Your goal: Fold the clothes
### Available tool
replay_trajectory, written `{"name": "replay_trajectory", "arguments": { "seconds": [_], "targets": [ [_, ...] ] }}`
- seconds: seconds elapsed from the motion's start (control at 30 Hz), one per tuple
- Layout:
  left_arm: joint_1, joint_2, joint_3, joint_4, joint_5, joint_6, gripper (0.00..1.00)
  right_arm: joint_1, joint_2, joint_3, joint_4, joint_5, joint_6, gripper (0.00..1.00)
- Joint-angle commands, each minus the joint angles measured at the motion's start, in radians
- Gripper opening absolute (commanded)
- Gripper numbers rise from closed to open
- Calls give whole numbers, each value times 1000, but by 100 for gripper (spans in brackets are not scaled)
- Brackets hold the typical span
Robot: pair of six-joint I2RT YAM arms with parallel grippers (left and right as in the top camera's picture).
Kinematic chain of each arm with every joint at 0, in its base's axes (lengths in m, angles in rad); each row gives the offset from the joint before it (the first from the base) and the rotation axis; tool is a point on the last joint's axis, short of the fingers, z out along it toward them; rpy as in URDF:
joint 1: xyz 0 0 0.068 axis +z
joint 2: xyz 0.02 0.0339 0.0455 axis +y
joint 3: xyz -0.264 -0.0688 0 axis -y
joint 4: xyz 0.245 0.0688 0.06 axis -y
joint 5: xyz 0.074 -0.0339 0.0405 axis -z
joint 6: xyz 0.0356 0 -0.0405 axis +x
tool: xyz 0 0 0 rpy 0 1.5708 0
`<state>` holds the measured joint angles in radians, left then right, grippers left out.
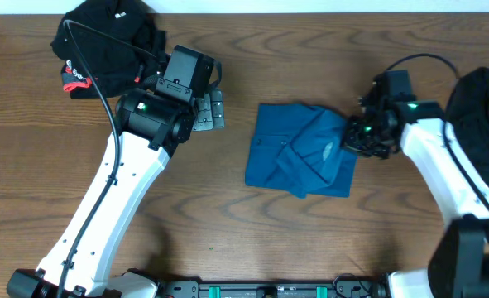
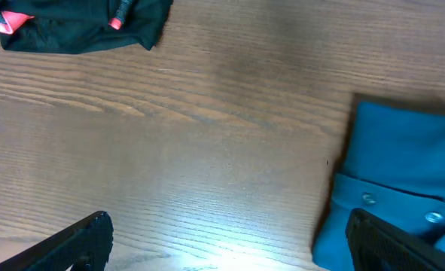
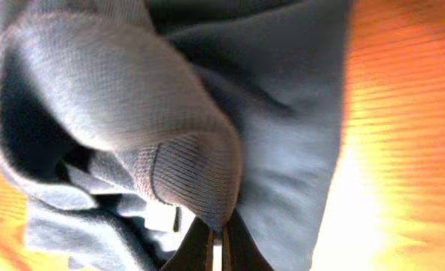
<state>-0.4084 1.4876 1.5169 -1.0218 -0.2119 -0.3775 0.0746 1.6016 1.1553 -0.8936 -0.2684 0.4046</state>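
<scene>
Blue shirt (image 1: 302,149) lies partly folded mid-way across your table (image 1: 227,223), toward its right edge. Your right gripper (image 3: 216,237) pinches the shirt's right-hand fold. Your left gripper (image 2: 230,226) hovers spread beside it.

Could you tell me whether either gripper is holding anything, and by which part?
The right gripper pinches a bunched fold at the right edge of the blue shirt; the left gripper is open, holding nothing.

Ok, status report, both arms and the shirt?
Left jaws open over wooden tabletop. Right jaws shut on blue knit shirt, right edge. Black cloth pile lies aside.
</scene>
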Motion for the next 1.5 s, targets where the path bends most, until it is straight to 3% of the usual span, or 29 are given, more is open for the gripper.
{"name": "replay_trajectory", "arguments": {
  "seconds": [0.0,0.4,0.7,1.1,1.47],
  "targets": [
    [2,8,-6,-3,2,-2,99,-48,-58,-3,-26,44,-29,1],
    [2,8,-6,-2,2,-2,99,-114,-82,13,-129,43,-92,1],
    [2,8,-8,-3,2,-1,99,-114,-82,184,-265,47,-123,1],
    [2,8,-8,-6,2,-1,99,-192,-77,183,-388,221,-132,1],
    [2,8,-8,-8,2,-1,99,-240,-77,131,-467,453,-12,1]
  ]
}}
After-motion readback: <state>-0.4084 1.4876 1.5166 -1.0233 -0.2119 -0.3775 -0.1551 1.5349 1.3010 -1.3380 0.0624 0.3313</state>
